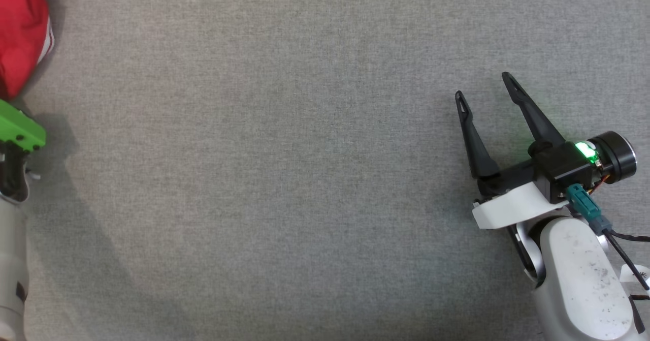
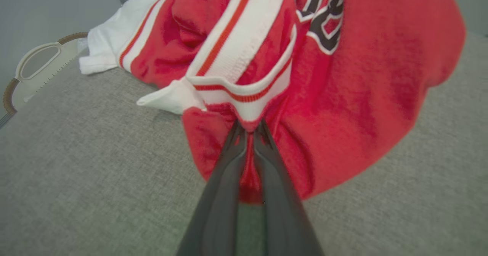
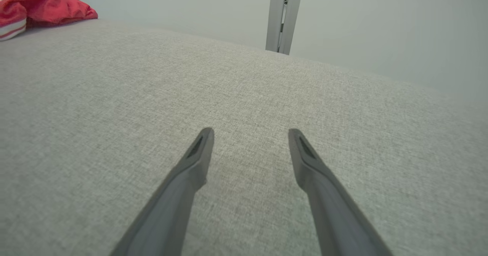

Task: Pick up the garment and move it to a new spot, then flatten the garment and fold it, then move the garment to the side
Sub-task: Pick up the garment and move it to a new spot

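- Fingers of the left gripper (image 2: 249,128) are pinched shut on a fold of the garment (image 2: 362,95). Red cloth is bunched between the two dark tips just below a white-and-orange striped band (image 2: 244,92). Taking a gathered edge like this looks meant to give a firm hold for lifting.
- Right gripper (image 1: 483,85) hovers low over the grey fabric tabletop (image 1: 304,178), jaws spread wide with nothing between them, well apart from the cloth. I judge it is kept out of the way until there is a second corner to take.
- Garment itself lies crumpled in a heap at the table's far left, and in the head view a red part of it shows at the upper left edge. Trim and dark lettering (image 2: 324,23) are folded over one another, so it is neither flat nor folded.
- Grey stretch between the two grippers would suit as the new spot, and the picking-up step appears just begun.
- Beyond the heap, a pale handled object (image 2: 38,61) sits at the table's edge; what it is I cannot tell.
- Farthest off, a grey upright post (image 3: 284,15) stands against a plain wall (image 3: 381,19).
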